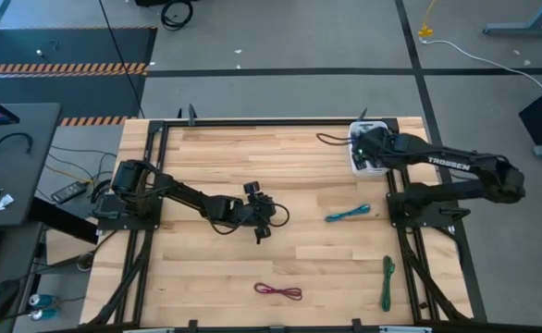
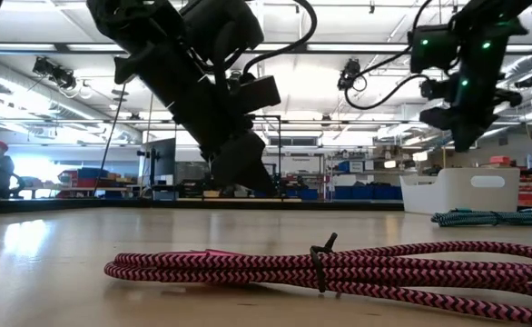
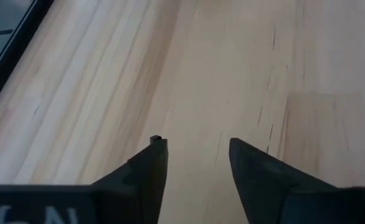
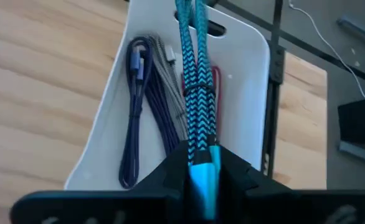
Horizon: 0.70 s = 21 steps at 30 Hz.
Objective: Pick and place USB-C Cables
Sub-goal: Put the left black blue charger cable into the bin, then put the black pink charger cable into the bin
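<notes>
Landmark: white bin (image 1: 367, 159) at the table's (image 1: 280, 185) far right corner.

Right gripper (image 4: 201, 163) sits directly above the bin, jaws clamped on a light blue cable (image 4: 196, 81), which hangs from the fingers over the bin's interior. Inside the bin, right wrist view: a purple cable (image 4: 139, 112), a grey cable (image 4: 170, 87) beside it, and a red-maroon one (image 4: 215, 78) mostly hidden behind the held cable.

Left gripper (image 1: 260, 231) is out over the table middle, well away from the bin toward the left side, close to the wood. Jaws open, nothing between them; left wrist view shows only bare planks past the fingers (image 3: 148, 168).

Cables on the table:
- teal cable (image 1: 348, 214): on the near side of the bin, nearest to it.
- green cable (image 1: 388, 282): farther from the bin along the right edge, lying lengthwise toward the near edge.
- magenta cable (image 1: 278, 291): farthest from the bin, near the front edge, bundled with a dark tie (low view (image 2: 339, 268)).
</notes>
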### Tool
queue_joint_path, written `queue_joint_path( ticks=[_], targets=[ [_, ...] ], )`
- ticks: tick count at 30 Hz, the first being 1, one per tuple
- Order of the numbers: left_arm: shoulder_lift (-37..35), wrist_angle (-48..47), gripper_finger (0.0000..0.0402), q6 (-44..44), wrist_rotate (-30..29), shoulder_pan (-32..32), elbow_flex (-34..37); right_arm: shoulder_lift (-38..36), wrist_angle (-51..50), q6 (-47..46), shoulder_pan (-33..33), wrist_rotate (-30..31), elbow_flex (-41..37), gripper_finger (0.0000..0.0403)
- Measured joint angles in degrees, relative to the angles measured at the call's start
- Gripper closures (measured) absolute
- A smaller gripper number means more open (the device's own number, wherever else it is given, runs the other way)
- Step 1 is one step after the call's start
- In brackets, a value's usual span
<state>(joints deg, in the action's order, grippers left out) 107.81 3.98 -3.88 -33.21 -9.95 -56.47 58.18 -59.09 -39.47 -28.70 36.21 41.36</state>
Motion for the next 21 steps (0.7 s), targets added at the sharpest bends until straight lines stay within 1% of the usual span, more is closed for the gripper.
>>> queue_joint_path(
  ticks=[2,7,10,12,14,16,19,21],
  targets=[
    [0.00,-0.08,0.0228,0.04,0.00,-0.05,0.00,1.20,1.32,2.07,-1.60,-0.24,0.00,0.0320],
    [0.00,-0.10,0.0230,0.04,0.00,-0.87,0.00,3.63,1.66,3.75,-3.77,0.09,0.00,0.0264],
    [0.00,-0.08,0.0230,0.02,0.03,-1.60,0.00,3.87,2.92,6.07,-3.68,0.65,0.00,0.0236],
    [0.00,-0.01,0.0230,-0.23,0.04,-2.13,0.00,2.74,4.06,7.93,-2.46,0.45,0.00,0.0224],
    [0.00,0.23,0.0230,-0.31,0.04,-2.80,0.00,0.83,4.73,8.67,0.16,0.41,0.00,0.0218],
    [0.00,0.26,0.0230,-0.61,0.01,-3.82,0.00,-1.55,4.71,8.44,4.34,1.30,0.00,0.0216],
    [0.00,0.40,0.0230,-1.78,-0.02,-6.19,0.00,-4.47,5.41,7.13,13.57,3.38,0.00,0.0219],
    [0.00,0.98,0.0230,-3.09,0.02,-8.31,0.00,-5.48,7.90,6.98,21.10,5.35,-0.32,0.0222]
  ],
)
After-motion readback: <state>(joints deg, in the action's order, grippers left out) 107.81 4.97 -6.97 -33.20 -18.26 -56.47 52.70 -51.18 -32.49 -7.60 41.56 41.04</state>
